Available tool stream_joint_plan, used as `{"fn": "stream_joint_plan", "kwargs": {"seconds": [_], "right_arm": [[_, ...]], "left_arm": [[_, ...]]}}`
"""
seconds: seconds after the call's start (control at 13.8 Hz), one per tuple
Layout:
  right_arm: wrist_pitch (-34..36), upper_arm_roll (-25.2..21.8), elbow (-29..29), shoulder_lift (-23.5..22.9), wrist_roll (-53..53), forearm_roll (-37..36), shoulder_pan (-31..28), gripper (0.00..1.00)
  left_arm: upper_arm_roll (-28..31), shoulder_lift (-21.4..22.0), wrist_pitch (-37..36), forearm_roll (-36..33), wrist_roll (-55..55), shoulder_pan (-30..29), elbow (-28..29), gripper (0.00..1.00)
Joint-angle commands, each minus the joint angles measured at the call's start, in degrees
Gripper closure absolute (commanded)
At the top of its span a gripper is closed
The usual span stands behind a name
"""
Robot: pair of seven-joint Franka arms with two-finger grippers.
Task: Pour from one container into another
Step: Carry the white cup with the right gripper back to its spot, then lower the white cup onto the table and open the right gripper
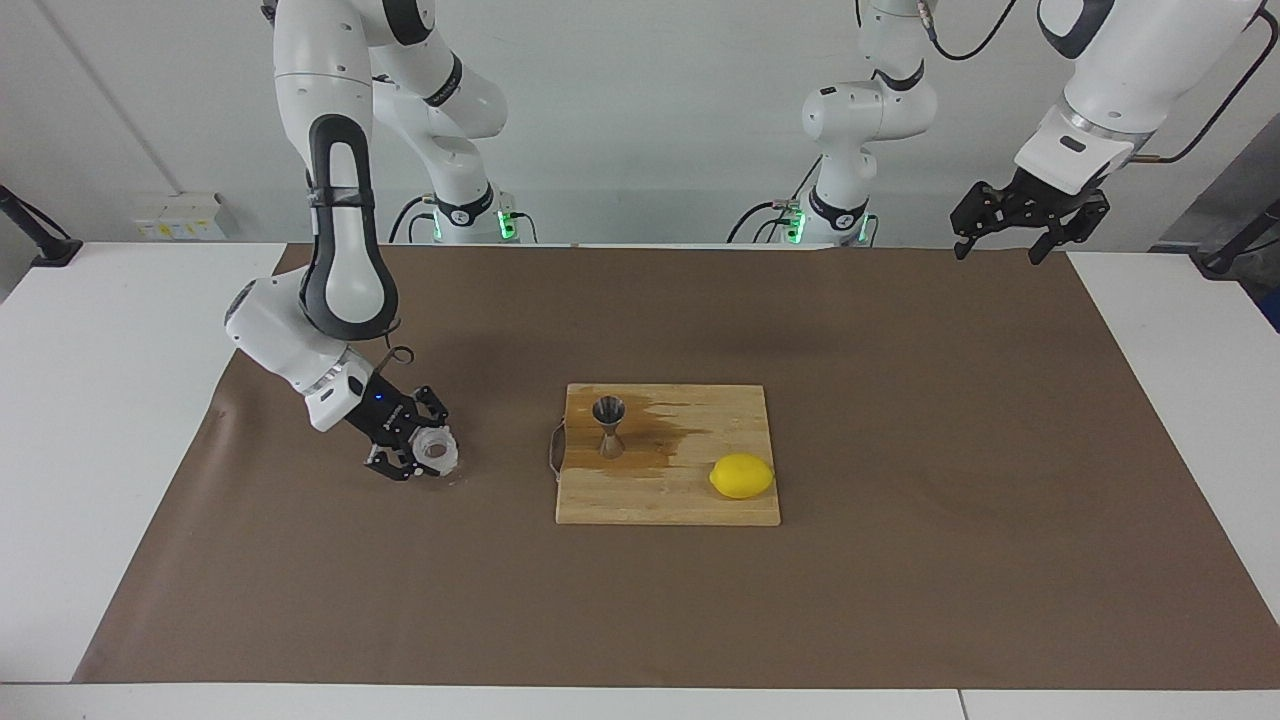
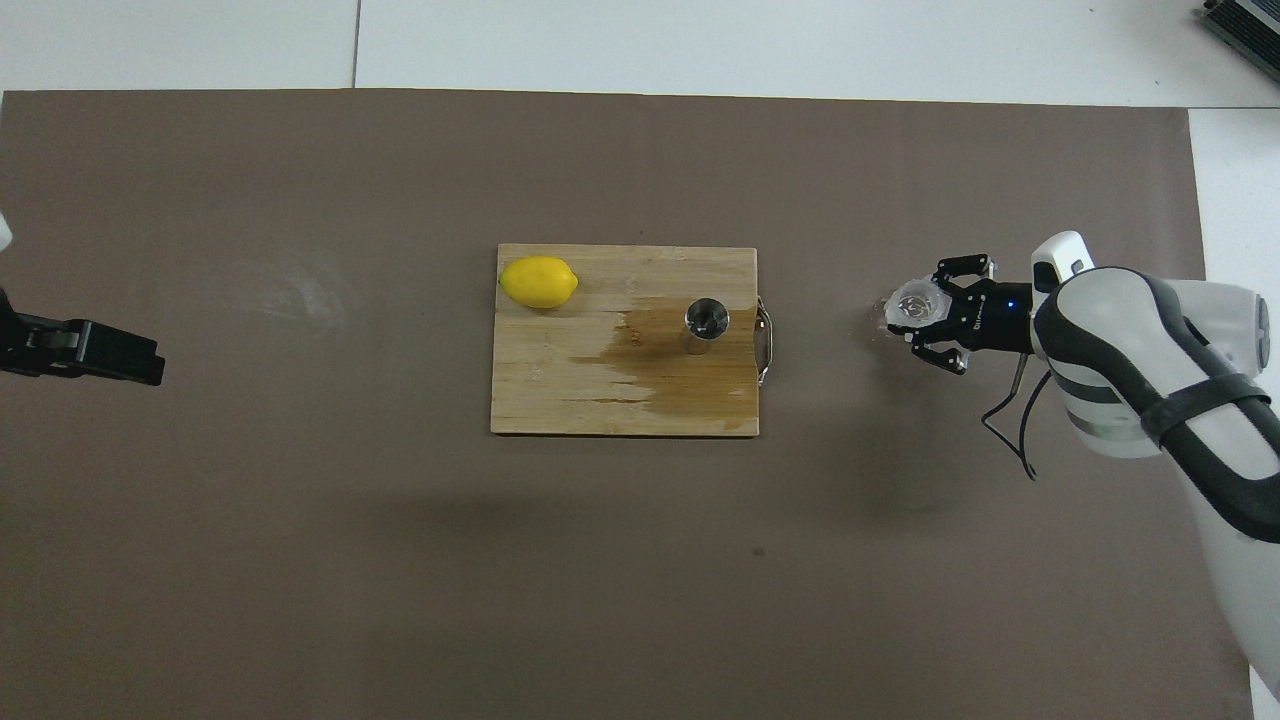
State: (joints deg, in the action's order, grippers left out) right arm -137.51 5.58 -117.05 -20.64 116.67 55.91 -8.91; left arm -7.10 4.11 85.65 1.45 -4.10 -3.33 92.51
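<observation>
The small clear knobbly cup (image 1: 437, 450) is upright, low on the brown mat beside the cutting board, toward the right arm's end; it also shows in the overhead view (image 2: 913, 306). My right gripper (image 1: 424, 445) (image 2: 928, 312) is tilted low with its fingers on either side of the cup, shut on it. The steel hourglass jigger (image 1: 609, 425) (image 2: 707, 322) stands upright on the wooden cutting board (image 1: 690, 505) (image 2: 560, 400), at the end nearest the cup. My left gripper (image 1: 1010, 228) (image 2: 95, 352) waits open and empty, high over the left arm's end of the mat.
A yellow lemon (image 1: 742, 476) (image 2: 538, 282) lies on the board's corner toward the left arm. A dark wet stain (image 1: 655, 440) spreads on the board around the jigger. A wire handle (image 1: 553, 450) hangs off the board's edge toward the cup.
</observation>
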Motion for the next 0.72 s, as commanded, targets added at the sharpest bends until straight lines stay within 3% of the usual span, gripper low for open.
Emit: {"fn": "stream_joint_plan", "kwargs": {"seconds": [0.0, 0.43, 0.51, 0.58, 0.65], "right_arm": [[-1.62, 0.84, -0.11, -0.81, 4.00, 3.15, -0.67, 0.65], [-1.88, 0.84, -0.11, -1.16, 7.16, 5.70, 0.12, 0.65], [-1.88, 0.84, -0.11, -1.16, 7.34, 5.70, 0.12, 0.60], [-1.88, 0.84, -0.11, -1.16, 7.25, 5.70, 0.21, 0.40], [-1.80, 0.84, -0.11, -1.16, 7.16, 5.70, 0.21, 0.27]], "left_arm": [[0.34, 1.60, -0.30, 0.13, 0.41, 0.16, 1.53, 0.00], [0.34, 1.60, -0.30, 0.13, 0.41, 0.16, 1.53, 0.00], [0.34, 1.60, -0.30, 0.13, 0.41, 0.16, 1.53, 0.00], [0.34, 1.60, -0.30, 0.13, 0.41, 0.16, 1.53, 0.00], [0.34, 1.60, -0.30, 0.13, 0.41, 0.16, 1.53, 0.00]]}}
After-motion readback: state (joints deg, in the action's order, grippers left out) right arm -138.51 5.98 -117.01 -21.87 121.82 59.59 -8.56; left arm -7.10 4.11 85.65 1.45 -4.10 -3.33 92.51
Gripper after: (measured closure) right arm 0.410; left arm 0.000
